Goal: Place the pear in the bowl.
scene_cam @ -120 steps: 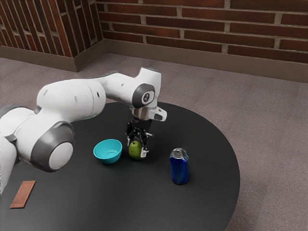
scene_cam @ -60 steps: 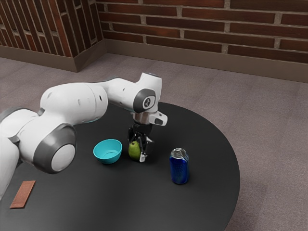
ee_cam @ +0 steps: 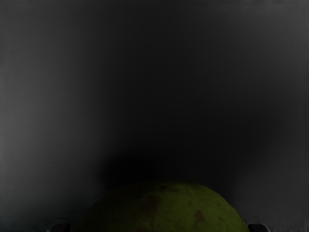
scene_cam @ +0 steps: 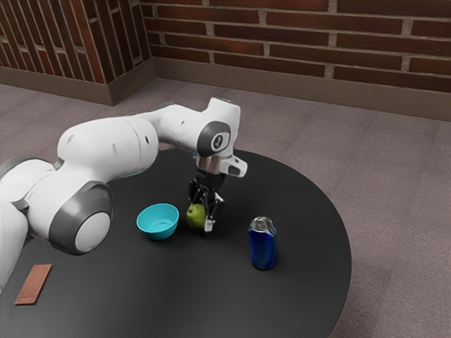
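1. My gripper (scene_cam: 201, 215) points down, and its 2 fingers are closed around the pear (scene_cam: 196, 216), pinching it from 2 opposite sides.
2. In the wrist view, the rounded green skin of the pear, with some brownish spots, is between my 2 dark fingertips (ee_cam: 259, 227).
3. The pear is outside the bowl. In the exterior view it looks a little above the table (scene_cam: 282, 299), but how high, I cannot tell.
4. The turquoise bowl (scene_cam: 158, 229) stands upright just beside the pear, on the exterior view's left of it, with its opening upward.
5. On the exterior view's right of my gripper, near but apart, there is 1 blue drink can (scene_cam: 262, 246) with a silver top. It stands upright.
6. Well apart from me, toward the exterior view's lower left, 1 reddish-brown rectangular slab (scene_cam: 34, 284) lies flat.
7. All these things are at the black table with rounded edge. Beyond it are the greyish floor (scene_cam: 387, 176) and the brick wall (scene_cam: 282, 35).
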Available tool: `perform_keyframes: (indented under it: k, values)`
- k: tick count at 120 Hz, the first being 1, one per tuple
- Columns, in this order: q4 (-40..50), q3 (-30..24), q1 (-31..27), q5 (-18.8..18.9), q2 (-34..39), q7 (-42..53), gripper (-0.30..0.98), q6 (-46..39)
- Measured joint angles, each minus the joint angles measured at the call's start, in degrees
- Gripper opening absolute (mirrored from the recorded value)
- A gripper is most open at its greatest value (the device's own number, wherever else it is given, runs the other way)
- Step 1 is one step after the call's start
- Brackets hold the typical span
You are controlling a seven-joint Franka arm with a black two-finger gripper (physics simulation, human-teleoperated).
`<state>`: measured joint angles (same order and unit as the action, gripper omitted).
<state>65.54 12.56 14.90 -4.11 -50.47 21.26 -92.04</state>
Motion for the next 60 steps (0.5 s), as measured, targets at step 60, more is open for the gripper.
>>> perform_keyframes:
  k: [60]
  values:
    - [13.3, 0.1, -0.1, 2.9, 17.4, 0.2, 0.36, 1.3]
